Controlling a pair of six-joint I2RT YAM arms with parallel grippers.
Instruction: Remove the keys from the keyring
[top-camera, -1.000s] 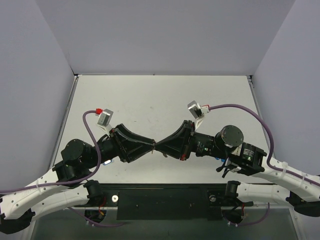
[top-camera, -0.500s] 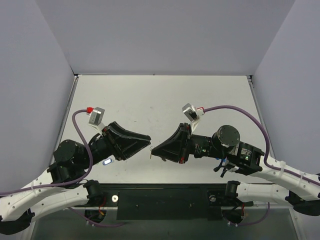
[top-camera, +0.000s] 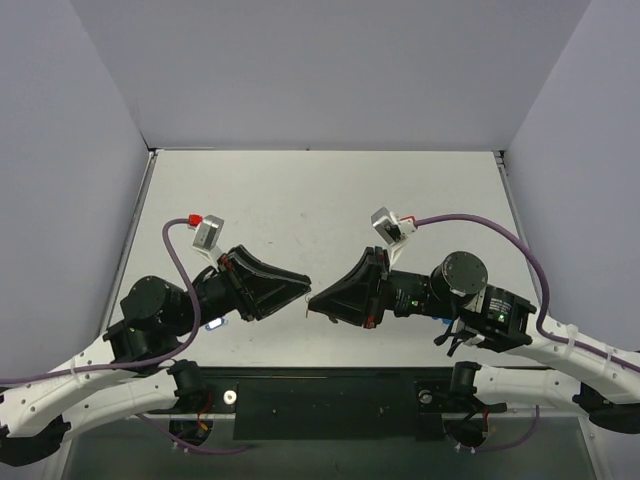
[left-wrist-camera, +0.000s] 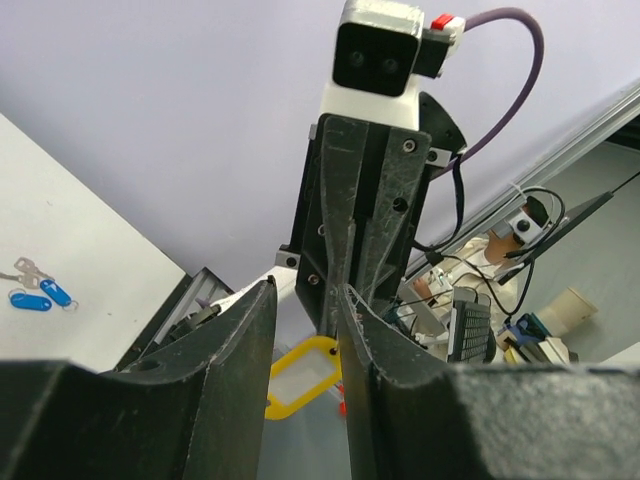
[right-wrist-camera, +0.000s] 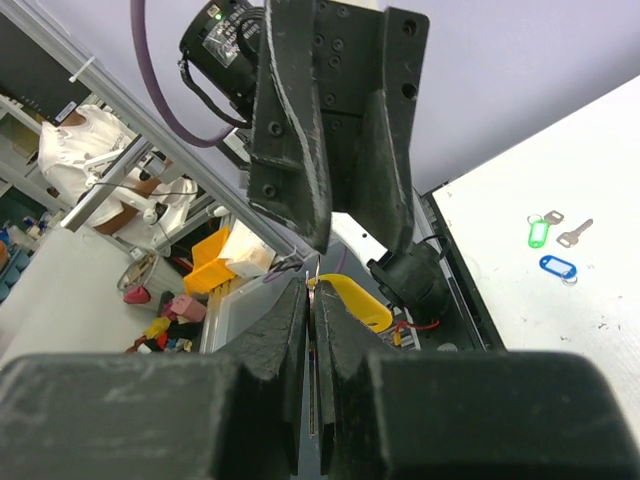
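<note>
Overhead above table (top-camera: 300, 190), wrist views close, facing each other, left end effector (top-camera: 298, 283) and right end effector (top-camera: 312, 303) shared

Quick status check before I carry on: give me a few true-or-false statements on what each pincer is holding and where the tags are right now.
1. The right pincer is shut on the keyring, and its yellow tag hangs at the pincer's tip. True.
2. The left pincer is clamped on the yellow tag. False: its jaws stand apart and are not closed on anything.
3. A green tag lies on the table. True.
4. The blue tags hang from the left pincer. False: they lie on the table, off to the side.
</note>
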